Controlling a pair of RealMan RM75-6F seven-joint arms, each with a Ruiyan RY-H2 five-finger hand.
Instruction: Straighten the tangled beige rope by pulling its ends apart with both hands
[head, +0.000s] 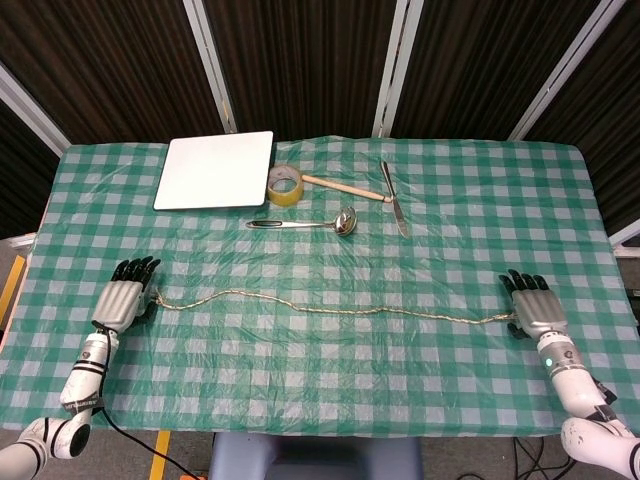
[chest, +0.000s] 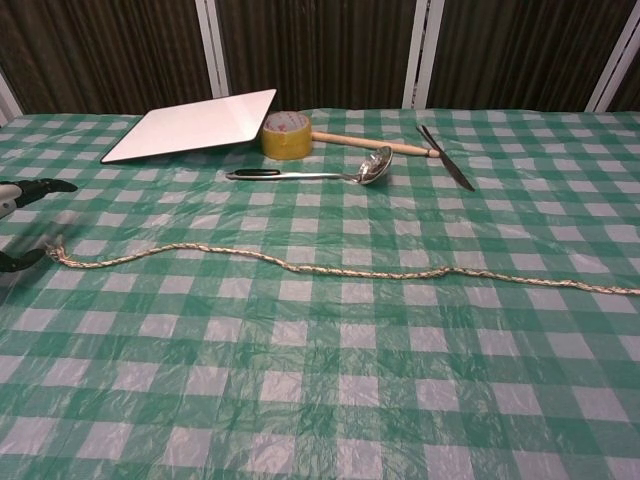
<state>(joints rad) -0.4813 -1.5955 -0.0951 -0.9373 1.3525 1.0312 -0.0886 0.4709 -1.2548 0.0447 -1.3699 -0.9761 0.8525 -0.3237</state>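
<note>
The beige rope (head: 330, 308) lies slack across the green checked table (head: 320, 400) in a shallow wave, untangled. Its left end (chest: 52, 252) rests free on the cloth by the thumb side of my left hand (head: 124, 298), whose spread fingers touch nothing. The rope's right end (head: 500, 320) lies by the thumb side of my right hand (head: 532, 305), whose fingers are stretched out flat. In the chest view the rope runs off the right edge, and the right hand is out of that view.
At the back of the table stand a white board (head: 215, 170), a roll of tape (head: 285, 184), a wooden-handled tool (head: 345, 187), a knife (head: 394, 198) and a ladle (head: 310, 222). All lie well beyond the rope.
</note>
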